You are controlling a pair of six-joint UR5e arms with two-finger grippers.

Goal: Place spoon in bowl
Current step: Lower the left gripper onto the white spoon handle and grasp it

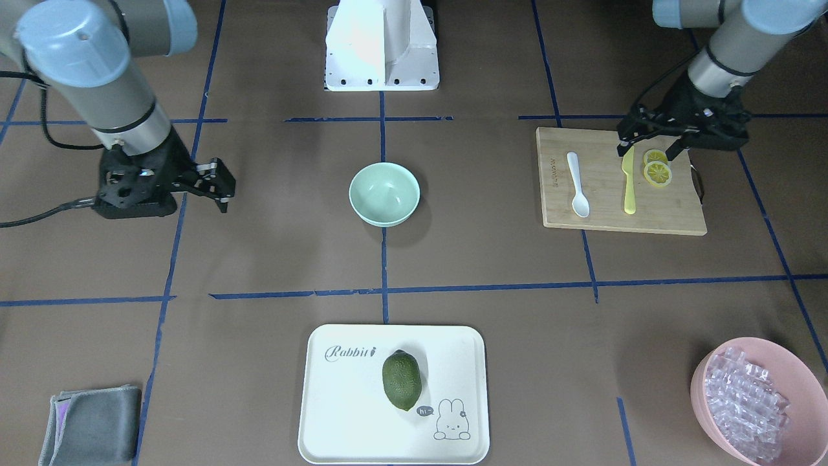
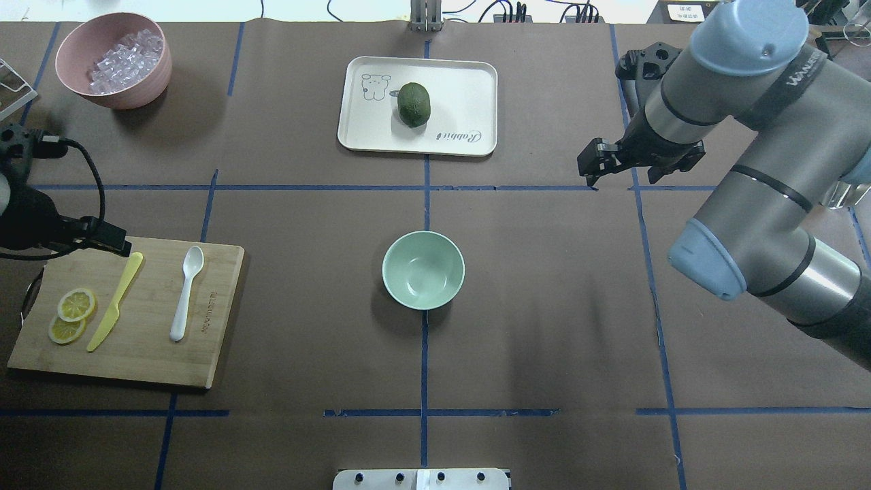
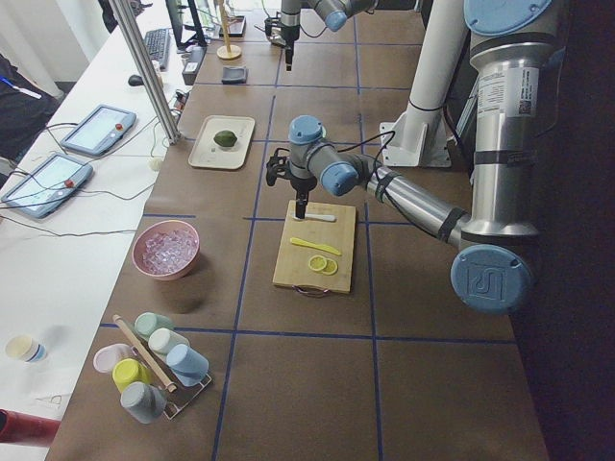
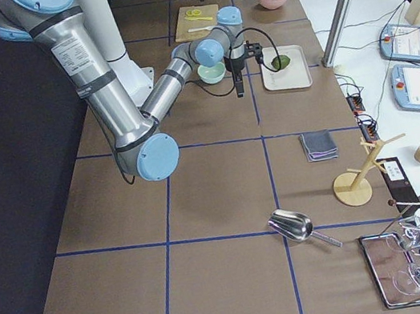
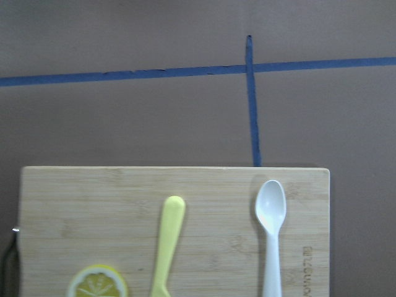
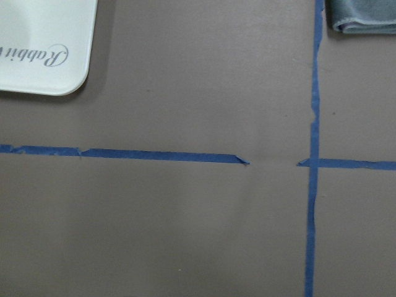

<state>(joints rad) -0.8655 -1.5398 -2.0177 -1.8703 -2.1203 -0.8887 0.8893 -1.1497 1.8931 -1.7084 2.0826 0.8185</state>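
Note:
The white spoon lies flat on a wooden cutting board, with its scoop toward the table's far side; it also shows in the overhead view and the left wrist view. The mint-green bowl stands empty at the table's middle. My left gripper is open and empty above the board's far edge, over the yellow knife's handle end and apart from the spoon. My right gripper is open and empty above bare table, far from the bowl.
A yellow knife and lemon slices share the board with the spoon. A white tray holds a green fruit. A pink bowl of clear pieces and a grey cloth sit at the far corners.

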